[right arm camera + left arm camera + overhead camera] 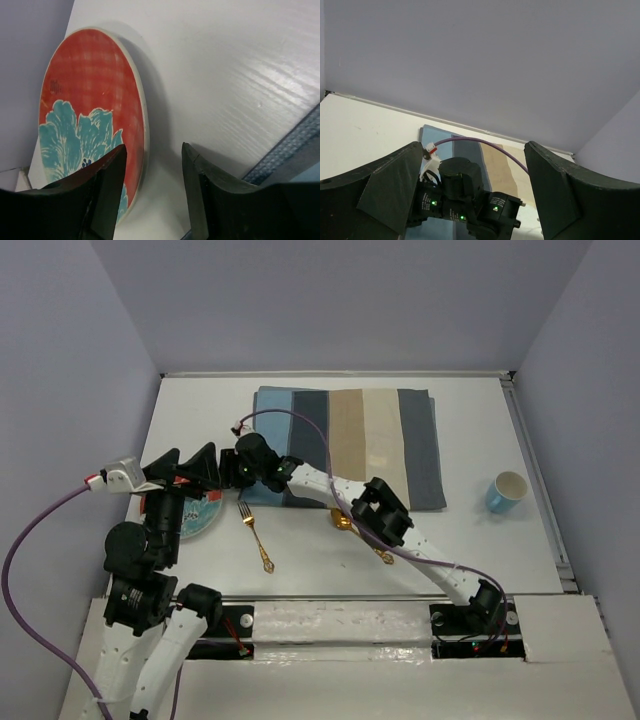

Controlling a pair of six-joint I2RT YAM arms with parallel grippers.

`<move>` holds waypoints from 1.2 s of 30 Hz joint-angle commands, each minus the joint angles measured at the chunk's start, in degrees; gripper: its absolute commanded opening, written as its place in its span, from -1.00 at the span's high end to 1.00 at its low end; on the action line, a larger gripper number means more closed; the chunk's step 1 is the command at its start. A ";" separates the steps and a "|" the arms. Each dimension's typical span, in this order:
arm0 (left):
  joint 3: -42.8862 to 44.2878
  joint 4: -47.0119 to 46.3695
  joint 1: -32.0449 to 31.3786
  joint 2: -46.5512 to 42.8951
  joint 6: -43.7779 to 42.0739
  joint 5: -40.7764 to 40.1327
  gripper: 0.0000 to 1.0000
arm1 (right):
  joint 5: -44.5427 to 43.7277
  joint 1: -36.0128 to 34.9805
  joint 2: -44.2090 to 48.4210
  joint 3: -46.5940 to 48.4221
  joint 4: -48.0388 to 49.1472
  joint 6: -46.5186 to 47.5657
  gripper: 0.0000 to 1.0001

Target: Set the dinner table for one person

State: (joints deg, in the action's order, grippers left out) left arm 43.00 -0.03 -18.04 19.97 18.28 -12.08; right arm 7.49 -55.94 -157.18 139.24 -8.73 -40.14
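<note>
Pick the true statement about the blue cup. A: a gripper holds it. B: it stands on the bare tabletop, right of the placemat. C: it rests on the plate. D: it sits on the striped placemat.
B: the blue cup stands on the dinner table, clear of the striped placemat and its right edge.

The matte-white rectangular tabletop (480, 540) carries a blue, grey and beige striped cloth placemat (380, 440) upper centre, a pale-blue cup (508, 492) right, a gold metal fork (256, 536) lower centre — and a red-and-teal floral plate (203, 518) left.
</note>
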 commanded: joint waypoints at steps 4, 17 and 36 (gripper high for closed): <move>-0.55 -1.99 -0.24 -1.07 -0.88 0.03 -0.87 | 7.36 -0.22 -1.63 0.07 5.04 -4.68 0.11; -1.08 -1.55 0.03 -1.25 -0.97 1.44 -0.87 | 11.23 0.31 -3.57 -1.16 13.03 -9.25 0.85; -1.08 -1.64 0.99 -1.16 -0.97 1.18 -0.86 | 18.27 4.53 8.37 -5.12 27.89 -16.99 1.00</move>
State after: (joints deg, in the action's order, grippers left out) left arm 42.00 0.47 -17.72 19.16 18.28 -11.00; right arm 22.39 -52.42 -158.50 132.57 8.60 -54.43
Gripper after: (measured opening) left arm 0.934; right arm 0.149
